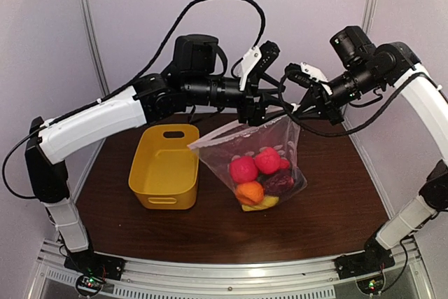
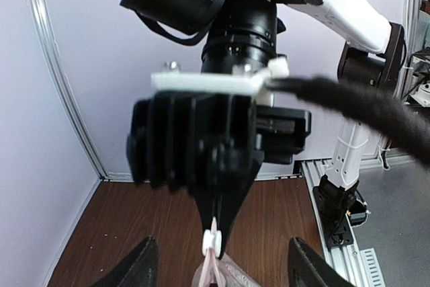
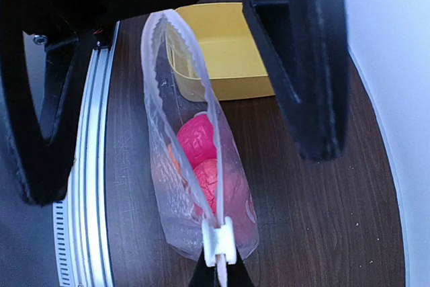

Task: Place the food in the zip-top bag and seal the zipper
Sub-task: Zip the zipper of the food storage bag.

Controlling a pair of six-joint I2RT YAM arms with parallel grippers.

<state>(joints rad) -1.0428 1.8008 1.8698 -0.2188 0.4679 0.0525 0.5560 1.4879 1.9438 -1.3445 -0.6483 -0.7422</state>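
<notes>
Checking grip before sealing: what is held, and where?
Right gripper pinches the zip-top bag at its zipper edge beside the white slider; left gripper holds nothing.

Dotted clear zip-top bag point(image 1: 280, 138) upright, zipper point(image 3: 200, 95) unsealed; red, orange, yellow food point(image 1: 243, 169) inside

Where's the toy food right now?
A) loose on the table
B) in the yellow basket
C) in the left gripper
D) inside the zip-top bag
D: the red, orange and dark pieces of food show through the clear zip-top bag, and the yellow basket beside it is empty.
</notes>
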